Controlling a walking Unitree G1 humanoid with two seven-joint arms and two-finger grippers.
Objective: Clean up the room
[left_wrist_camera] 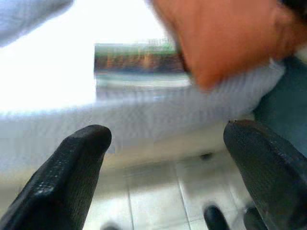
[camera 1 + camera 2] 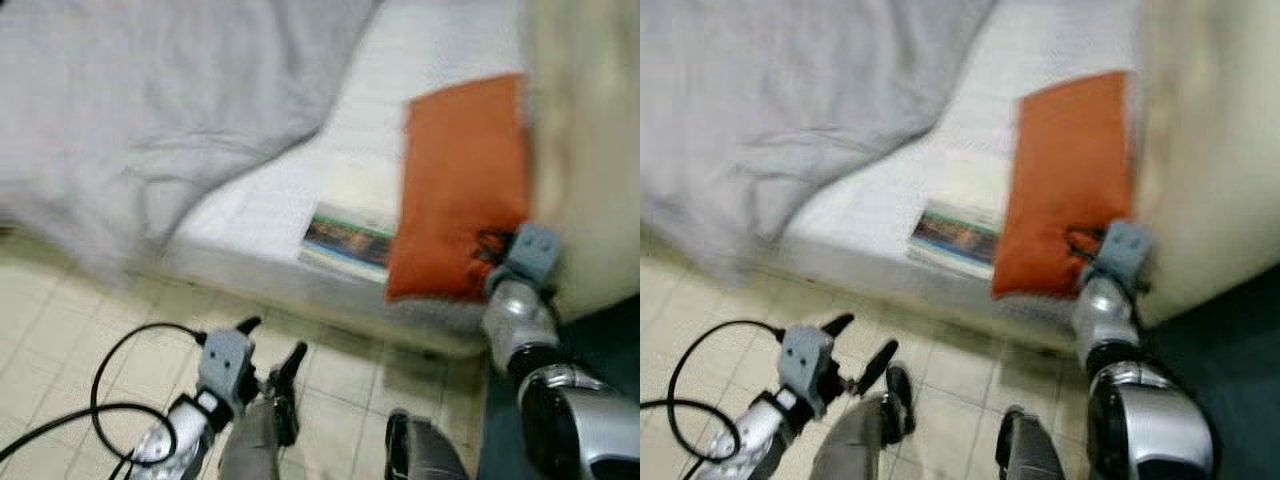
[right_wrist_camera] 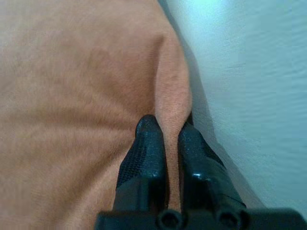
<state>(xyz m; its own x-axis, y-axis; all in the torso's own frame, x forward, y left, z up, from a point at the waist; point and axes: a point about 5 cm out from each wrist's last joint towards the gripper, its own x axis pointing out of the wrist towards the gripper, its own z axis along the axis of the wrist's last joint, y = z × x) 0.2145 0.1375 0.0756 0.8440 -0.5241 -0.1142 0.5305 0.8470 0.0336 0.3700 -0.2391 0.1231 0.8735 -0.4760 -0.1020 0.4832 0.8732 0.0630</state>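
An orange pillow (image 2: 462, 185) lies on the white mattress (image 2: 300, 190) near its front right corner. My right gripper (image 2: 488, 246) is shut on a pinched fold of the orange pillow (image 3: 86, 96), its two fingers (image 3: 146, 148) pressed together on the cloth. A book or magazine (image 2: 345, 240) with a colourful cover lies flat beside the pillow at the mattress edge. My left gripper (image 2: 272, 345) hangs open above the tiled floor in front of the bed, its fingertips (image 1: 84, 153) spread wide with nothing between them.
A crumpled grey blanket (image 2: 150, 110) covers the left part of the bed and droops over its edge. A cream wall or headboard (image 2: 590, 150) stands at the right. A black cable (image 2: 110, 390) loops over the tiled floor (image 2: 60, 310). My feet (image 2: 1015, 440) show below.
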